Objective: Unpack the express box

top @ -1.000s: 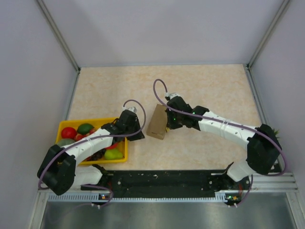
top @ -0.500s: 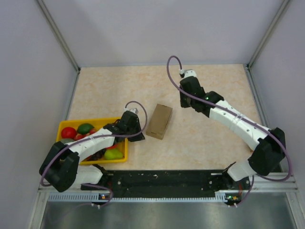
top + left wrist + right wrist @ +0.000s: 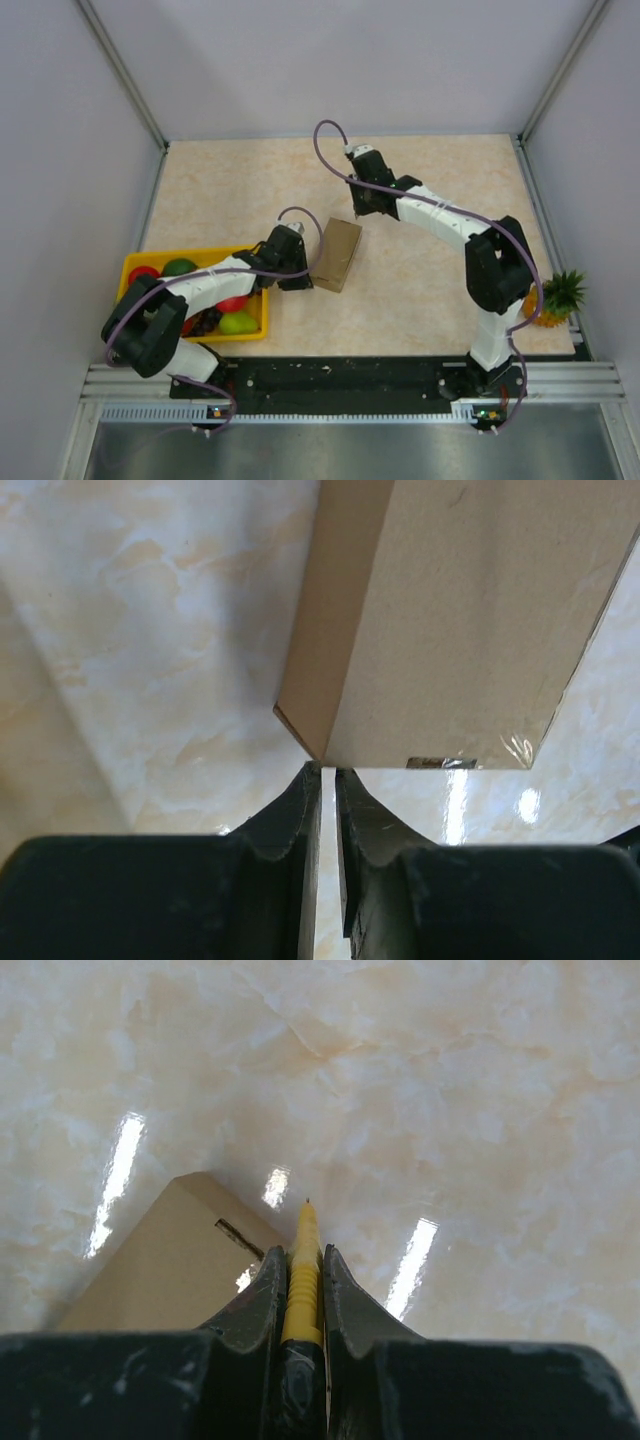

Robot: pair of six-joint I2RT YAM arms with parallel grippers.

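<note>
The express box [image 3: 337,254], plain brown cardboard, lies closed on the table and fills the upper part of the left wrist view [image 3: 450,610]. My left gripper [image 3: 299,277] is shut and empty, and its tips [image 3: 325,770] touch the box's near left corner. My right gripper [image 3: 358,212] hovers at the box's far end and is shut on a yellow pen-like tool [image 3: 302,1280]. The tool's thin tip points down just beyond the box's far corner [image 3: 170,1250]. A small slot shows in the box top near that corner.
A yellow fruit tray [image 3: 135,262] with red and green fruit sits at the left, under my left arm. A pineapple [image 3: 550,300] lies at the right edge by the right arm's base. Grey walls enclose the table on three sides.
My right gripper left the box's right side, swung to the back, and now sits at the box's far end. My left gripper moved right to the box's corner.
</note>
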